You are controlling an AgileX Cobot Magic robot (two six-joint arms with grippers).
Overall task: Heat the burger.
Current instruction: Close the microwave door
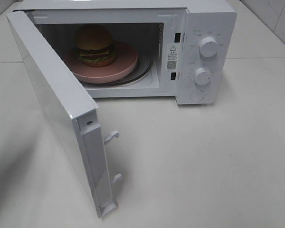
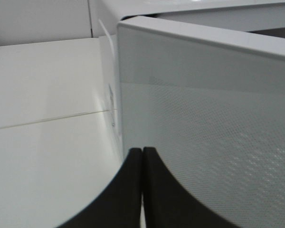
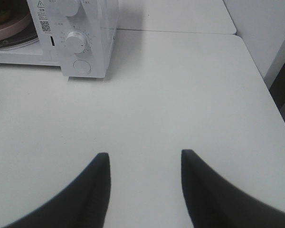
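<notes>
Left gripper (image 2: 142, 151): black fingertips pressed together, clamped on nothing. Just beyond the tips, the outer face of the open microwave door (image 2: 209, 123), a dotted mesh panel framed in white. Door's vertical hinge-side edge almost in line with the tips, its top edge higher up. Bare white table (image 2: 42, 156) beside the gripper on the side away from the door, wide and flat.

Right gripper (image 3: 145, 154): fingers apart, nothing between them, hanging over plain tabletop. Well ahead and off to one side, the microwave (image 3: 92, 28) with its front corner, two round knobs (image 3: 75, 42) and a round button. Broad open surface between the fingers and that corner. Table's outer edge on the side away from the microwave.

From the high camera: door swung wide toward the front, two latch hooks (image 1: 111, 137) jutting from its free edge. The burger (image 1: 95, 45) far from both grippers, inside the cavity, sitting on a pink plate (image 1: 128, 64) on the turntable.
</notes>
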